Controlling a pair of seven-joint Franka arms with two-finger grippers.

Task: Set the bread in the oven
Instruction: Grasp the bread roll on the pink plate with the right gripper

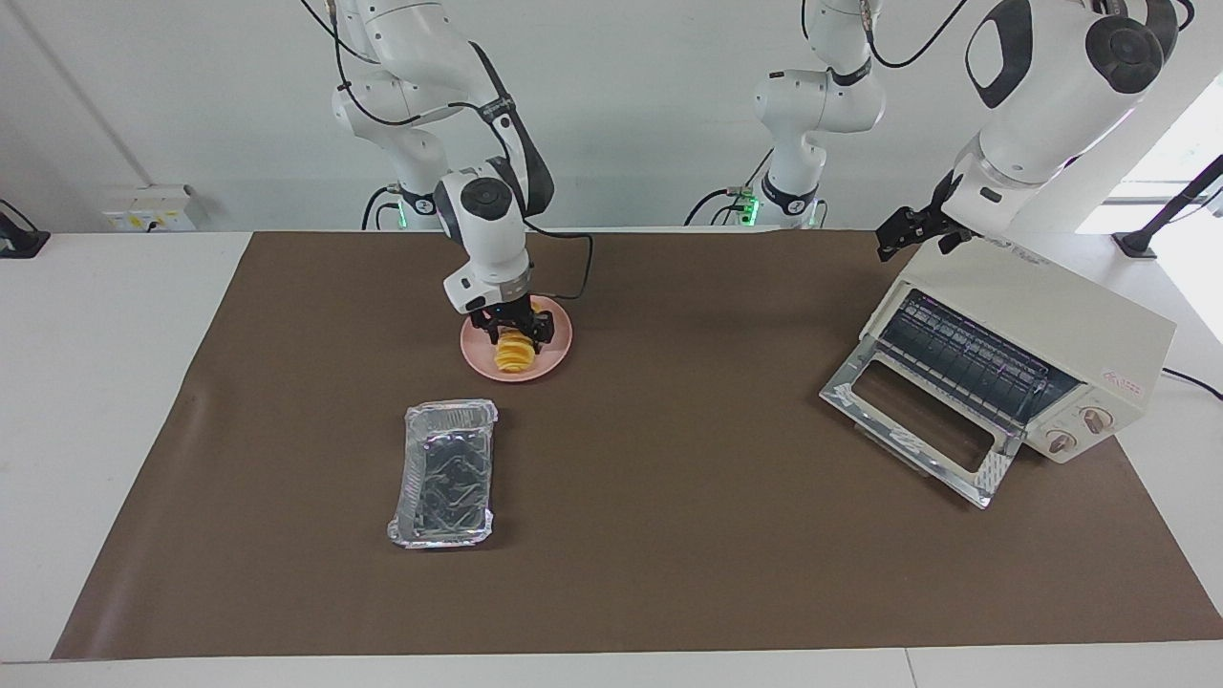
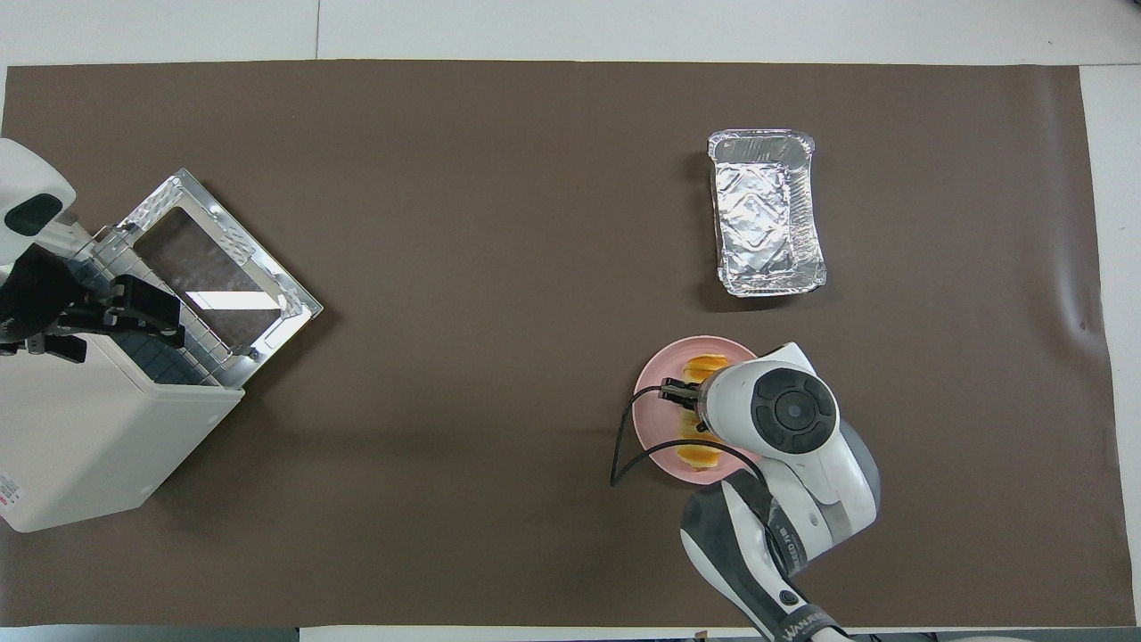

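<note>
The bread (image 1: 516,354), a ridged golden-yellow roll, lies on a pink plate (image 1: 562,346) toward the right arm's end of the table. My right gripper (image 1: 517,331) is down at the plate, open, with one finger on each side of the roll's middle. In the overhead view the right arm hides the roll's middle; its end (image 2: 704,365) shows on the plate (image 2: 653,394). The cream-white oven (image 1: 1041,320) stands toward the left arm's end, its glass door (image 1: 917,425) dropped open and its wire rack showing. My left gripper (image 1: 912,234) hangs open over the oven's top (image 2: 89,446).
A crinkled silver foil tray (image 1: 446,473) sits empty on the brown mat, farther from the robots than the plate; it also shows in the overhead view (image 2: 767,212). A black cable loops from the right wrist beside the plate.
</note>
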